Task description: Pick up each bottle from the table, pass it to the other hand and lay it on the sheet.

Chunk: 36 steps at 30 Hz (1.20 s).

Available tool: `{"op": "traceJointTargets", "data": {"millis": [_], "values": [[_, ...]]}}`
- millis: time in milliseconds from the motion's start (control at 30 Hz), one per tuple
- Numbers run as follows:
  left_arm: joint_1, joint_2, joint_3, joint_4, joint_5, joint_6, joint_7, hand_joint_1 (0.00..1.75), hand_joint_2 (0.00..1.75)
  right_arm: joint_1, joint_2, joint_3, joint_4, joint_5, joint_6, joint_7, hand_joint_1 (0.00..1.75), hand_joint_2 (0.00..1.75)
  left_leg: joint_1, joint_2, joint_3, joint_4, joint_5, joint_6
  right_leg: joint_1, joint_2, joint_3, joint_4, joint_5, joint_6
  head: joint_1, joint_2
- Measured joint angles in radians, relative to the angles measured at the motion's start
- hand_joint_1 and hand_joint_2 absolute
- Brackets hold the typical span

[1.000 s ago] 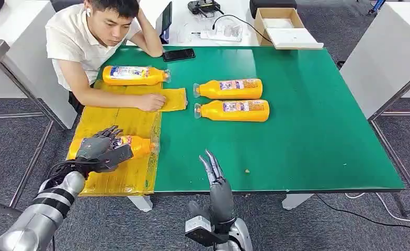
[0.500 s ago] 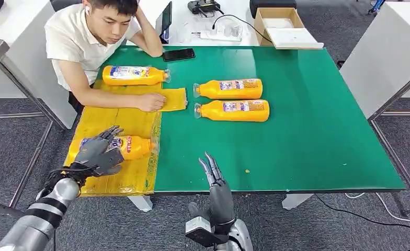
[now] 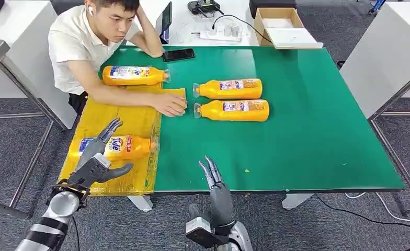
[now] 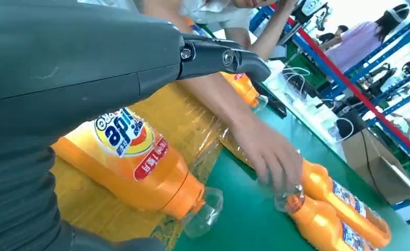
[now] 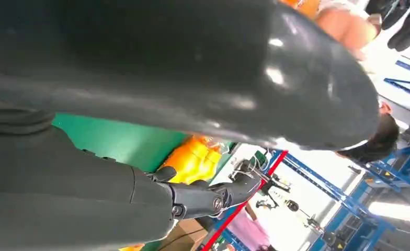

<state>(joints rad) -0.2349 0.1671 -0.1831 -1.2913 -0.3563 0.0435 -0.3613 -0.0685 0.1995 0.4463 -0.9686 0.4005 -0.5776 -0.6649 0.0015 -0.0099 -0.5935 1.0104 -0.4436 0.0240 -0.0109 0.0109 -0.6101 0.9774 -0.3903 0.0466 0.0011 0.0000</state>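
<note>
Four bottles: two are laid on the yellow sheet (image 3: 122, 121) at the left, two are left on the green tabletop (image 3: 307, 136) further right.
Left hand (image 3: 99, 157): released, fingers spread, held well above the near bottle (image 3: 116, 147), which lies on its side on the sheet's near part with its clear cap toward the green.
Roll risk: the near bottle could be nudged by the spread fingers if the hand is drawn off low (a round body on slick plastic is judged likely to roll toward the sheet's edge).
Far sheet bottle (image 3: 134, 75): laid across the sheet's far end, beside the seated person's forearm.
Person's hand (image 3: 170, 103): rested at the sheet's right flap, close to the caps of the two waiting bottles (seen overlapping one cap in the left wrist view), so a reach there could meet it.
Right hand (image 3: 213, 175): empty, fingers straight and close together, held upright at the tabletop's near edge.
Upper bottle (image 3: 229, 88) and lower bottle (image 3: 233, 110): lying parallel and nearly touching; one could be knocked while the other is gripped.
Surface: green mat, small crumbs near the front edge.
Room: grey carpet, white tables around, a phone (image 3: 178, 54) on the green tabletop, a power strip (image 3: 221, 34) and an open cardboard box (image 3: 278, 22) beyond the far edge.
</note>
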Motion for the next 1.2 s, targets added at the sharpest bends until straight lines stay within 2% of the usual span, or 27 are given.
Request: {"op": "traceJointTargets", "data": {"millis": [300, 400, 567, 600, 700, 767, 800, 867, 900, 967, 1033, 1100, 1200], "values": [[0.007, -0.004, 0.006, -0.014, 0.019, 0.011, -0.018, 0.0, 1.75, -0.003, 0.0, 0.0, 0.008, 0.0, -0.001, 0.0, 0.0, 0.0, 0.0, 0.0, 0.0, 0.0, 0.0, 0.0, 0.0, 0.0, 0.0, 0.0, 0.0, 0.0, 0.0, 0.0], [0.017, -0.02, 0.022, -0.045, 0.035, 0.069, -0.06, 0.0, 1.75, -0.004, 0.0, 0.0, 0.01, -0.002, -0.003, 0.0, 0.0, 0.0, 0.0, 0.0, 0.0, 0.0, 0.0, 0.0, 0.0, 0.0, 0.0, 0.0, 0.0, 0.0, 0.0, 0.0], [0.05, -0.052, 0.029, -0.116, 0.112, 0.08, -0.096, 0.0, 1.75, -0.004, 0.0, 0.0, 0.016, 0.001, -0.028, 0.0, 0.0, 0.0, 0.0, 0.0, 0.0, 0.0, 0.0, 0.0, 0.0, 0.0, 0.0, 0.0, 0.0, 0.0, 0.0, 0.0], [0.062, -0.061, 0.032, -0.133, 0.145, 0.081, -0.1, 0.0, 1.75, -0.005, -0.002, 0.0, 0.016, 0.008, -0.039, 0.001, 0.0, 1.75, 0.0, 0.0, 0.0, 0.0, 0.0, 0.0, 0.0, 0.0, 0.0, 0.0, 0.0, 0.0, 0.0, 0.0], [0.101, -0.118, 0.043, -0.185, 0.203, 0.156, -0.103, 0.0, 1.75, -0.006, -0.012, -0.016, 0.012, 0.062, -0.055, 0.03, 0.0, 1.75, -0.001, 0.0, 0.0, 0.0, -0.001, 0.0, 0.0, 0.0, 0.0, -0.001, 0.0, 0.0, 0.0, 0.0], [0.144, -0.162, 0.041, -0.219, 0.224, 0.176, -0.127, 0.0, 1.75, -0.003, -0.015, -0.074, -0.02, 0.255, -0.056, 0.155, 0.0, 1.75, -0.002, 0.0, 0.0, 0.0, -0.001, 0.0, -0.002, 0.0, 0.0, -0.001, 0.0, 0.0, -0.001, 0.0], [0.173, -0.183, 0.033, -0.238, 0.239, 0.185, -0.139, 0.0, 1.75, -0.008, -0.015, -0.133, -0.039, 0.422, -0.057, 0.203, 0.0, 1.75, -0.003, 0.0, 0.0, 0.0, -0.001, 0.0, -0.002, 0.0, 0.0, -0.001, 0.0, 0.0, -0.001, 0.0], [0.214, -0.213, 0.005, -0.268, 0.267, 0.205, -0.149, 0.0, 1.75, -0.026, -0.021, -0.232, -0.07, 0.637, -0.058, 0.207, 0.0, 1.75, -0.003, -0.001, -0.001, 0.0, -0.001, 0.001, -0.002, 0.0, 0.0, -0.001, 0.0, 0.001, 0.001, 0.0], [0.224, -0.219, -0.001, -0.275, 0.274, 0.209, -0.151, 0.0, 1.75, -0.029, -0.023, -0.254, -0.079, 0.666, -0.058, 0.204, 0.0, 1.75, -0.003, 0.0, -0.001, 0.0, -0.001, 0.001, -0.003, 0.0, 0.0, -0.001, 0.0, 0.001, 0.0, 0.0], [0.238, -0.236, -0.009, -0.293, 0.296, 0.212, -0.153, 0.0, 1.75, -0.029, -0.019, -0.301, -0.111, 0.607, -0.058, 0.193, 0.0, 1.75, -0.003, 0.0, -0.001, 0.0, -0.001, 0.001, -0.003, 0.0, 0.0, -0.001, 0.0, 0.001, 0.0, 0.0], [0.245, -0.241, -0.009, -0.299, 0.317, 0.207, -0.151, 0.0, 1.75, -0.031, -0.018, -0.336, -0.128, 0.626, -0.058, 0.22, 0.0, 1.75, -0.003, 0.0, 0.0, 0.0, -0.001, 0.001, -0.003, 0.0, 0.0, -0.001, 0.0, 0.001, 0.0, 0.0], [0.252, -0.248, -0.008, -0.304, 0.328, 0.197, -0.147, 0.0, 1.75, -0.028, -0.019, -0.376, -0.14, 0.717, -0.058, 0.257, 0.0, 1.75, -0.003, 0.0, 0.0, 0.0, -0.001, 0.001, -0.002, 0.0, 0.0, -0.001, 0.0, 0.001, 0.0, 0.0], [0.253, -0.256, -0.008, -0.304, 0.327, 0.183, -0.143, 0.0, 1.75, -0.031, -0.032, -0.404, -0.14, 0.845, -0.058, 0.375, 0.0, 1.75, -0.003, 0.0, 0.0, 0.0, -0.001, 0.001, -0.002, 0.0, 0.0, -0.001, 0.0, 0.001, 0.0, 0.0]]}}
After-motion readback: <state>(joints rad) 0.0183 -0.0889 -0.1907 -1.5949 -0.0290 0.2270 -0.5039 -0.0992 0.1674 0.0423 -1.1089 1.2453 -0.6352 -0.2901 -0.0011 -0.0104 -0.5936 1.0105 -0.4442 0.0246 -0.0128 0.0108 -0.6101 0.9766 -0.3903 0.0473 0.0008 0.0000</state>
